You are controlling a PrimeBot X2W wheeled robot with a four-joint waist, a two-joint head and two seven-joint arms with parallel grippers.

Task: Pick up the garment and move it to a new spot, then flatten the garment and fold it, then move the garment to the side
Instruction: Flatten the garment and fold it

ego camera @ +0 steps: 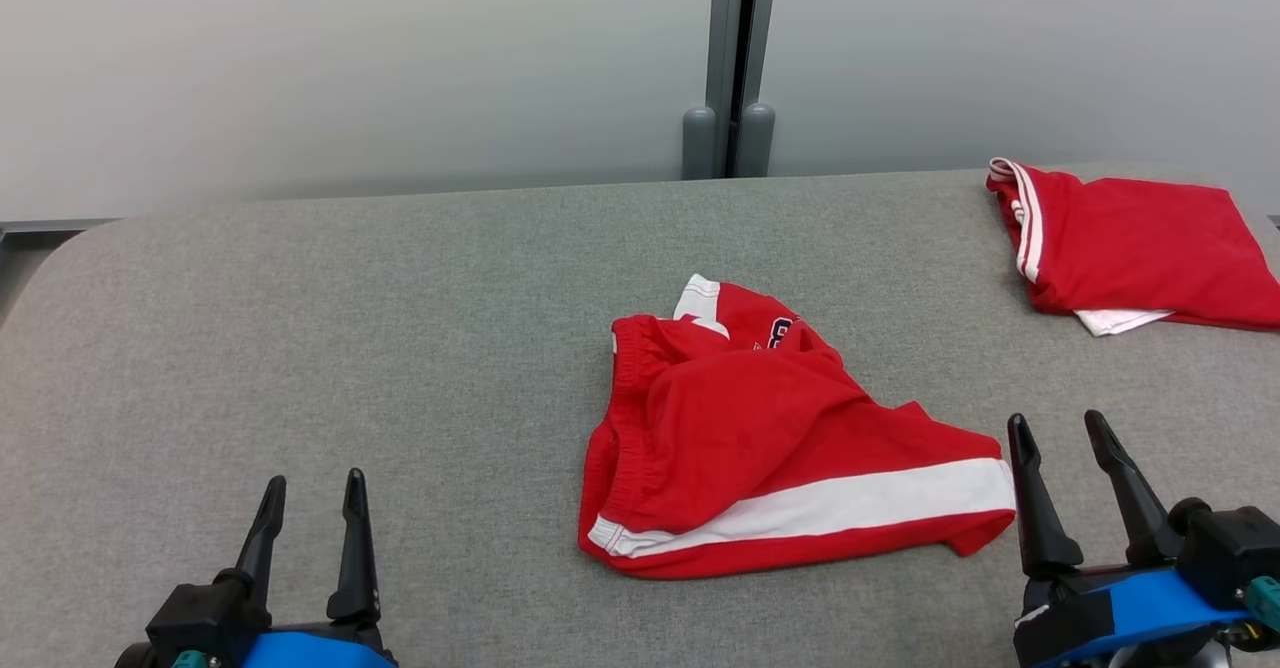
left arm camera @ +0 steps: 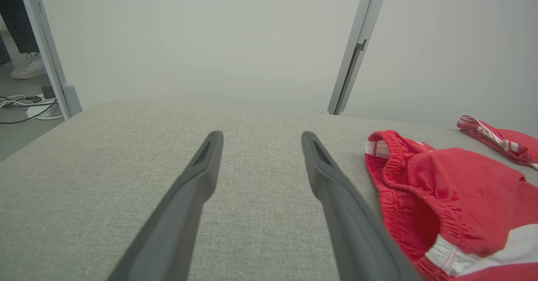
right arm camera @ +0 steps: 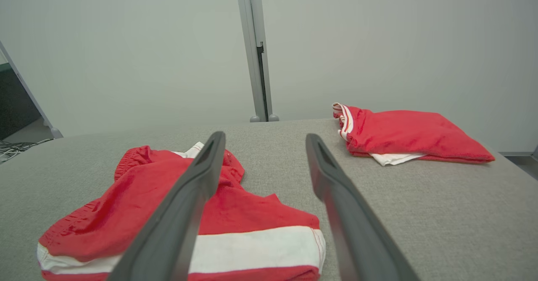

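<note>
The left gripper [ego camera: 314, 480] and right gripper [ego camera: 1056, 420] are open and empty. The red shorts [ego camera: 780, 448] lie bunched in the middle of the table [ego camera: 350, 328], not picked up yet.

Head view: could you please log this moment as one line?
crumpled red white-striped shorts: centre, untouched | left gripper: open | right gripper: open

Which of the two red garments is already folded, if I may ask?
The far-right garment, a neat flat stack; the central red shorts lie crumpled.
</note>
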